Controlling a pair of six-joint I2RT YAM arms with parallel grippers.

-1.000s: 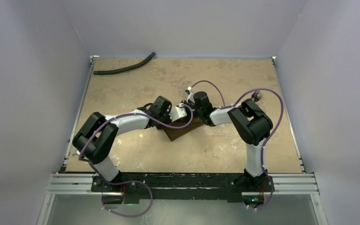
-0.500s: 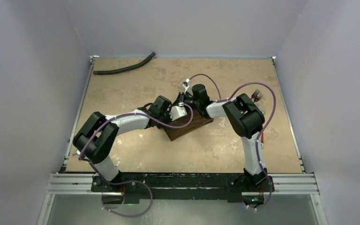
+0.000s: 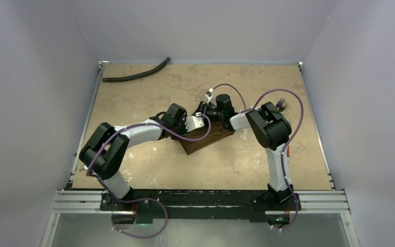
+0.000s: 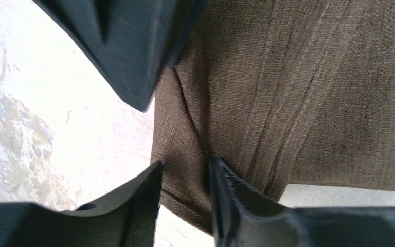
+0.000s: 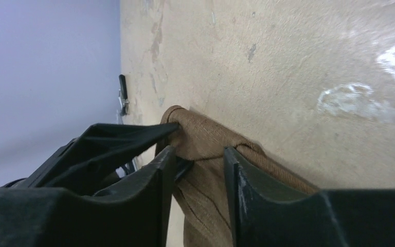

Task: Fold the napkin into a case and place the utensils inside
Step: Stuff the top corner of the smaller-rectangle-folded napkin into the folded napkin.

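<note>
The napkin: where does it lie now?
In the top view the napkin lies folded near the middle of the table, partly under the tips of the left gripper and the right gripper, which meet over its far edge.

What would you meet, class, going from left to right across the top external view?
black hose → brown napkin → right arm's elbow
</note>
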